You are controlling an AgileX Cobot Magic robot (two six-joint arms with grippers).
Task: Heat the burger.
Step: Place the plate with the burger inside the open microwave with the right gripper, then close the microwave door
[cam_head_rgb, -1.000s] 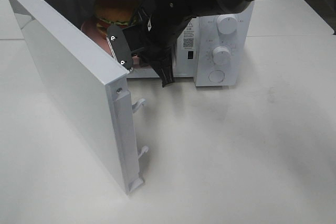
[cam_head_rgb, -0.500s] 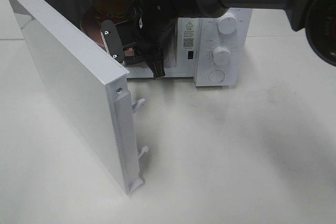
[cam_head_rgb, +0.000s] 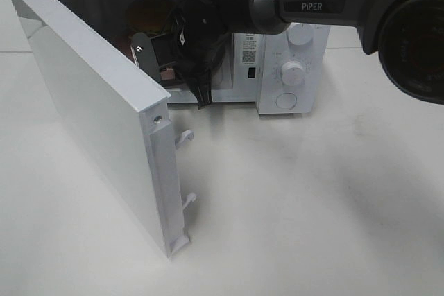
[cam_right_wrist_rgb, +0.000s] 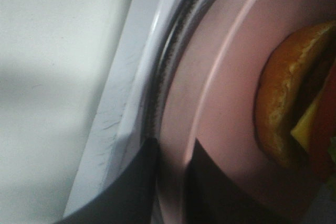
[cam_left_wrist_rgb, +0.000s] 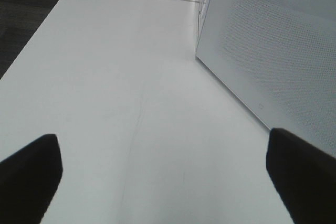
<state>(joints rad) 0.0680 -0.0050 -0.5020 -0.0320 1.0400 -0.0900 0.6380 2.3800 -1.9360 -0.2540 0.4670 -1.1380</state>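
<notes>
the burger (cam_right_wrist_rgb: 283, 103) sits on a pink plate (cam_right_wrist_rgb: 220, 77) inside the microwave (cam_head_rgb: 291, 46), whose door (cam_head_rgb: 90, 102) stands swung wide over the surface (cam_head_rgb: 312, 206). the right end effector (cam_right_wrist_rgb: 173, 145) is reached into the cavity, with its two dark fingers on either side of the plate's near rim. i cannot tell whether they pinch the rim or stand just off it.

from those fingers the burger lies further in, past the rim toward the middle of the plate. it stands upright on its base with its layers stacked. the right arm is plainly the nearer one. the left end effector (cam_left_wrist_rgb: 165, 156) hangs outside the oven beside the door's outer face, fingers wide apart and holding nothing.

the next move likely needs the right arm drawn straight back out along the plate's edge, without dragging the plate.

the right arm reads "piper" (cam_head_rgb: 320, 6). a sticker (cam_head_rgb: 248, 53) on the microwave front is too small to read.
</notes>
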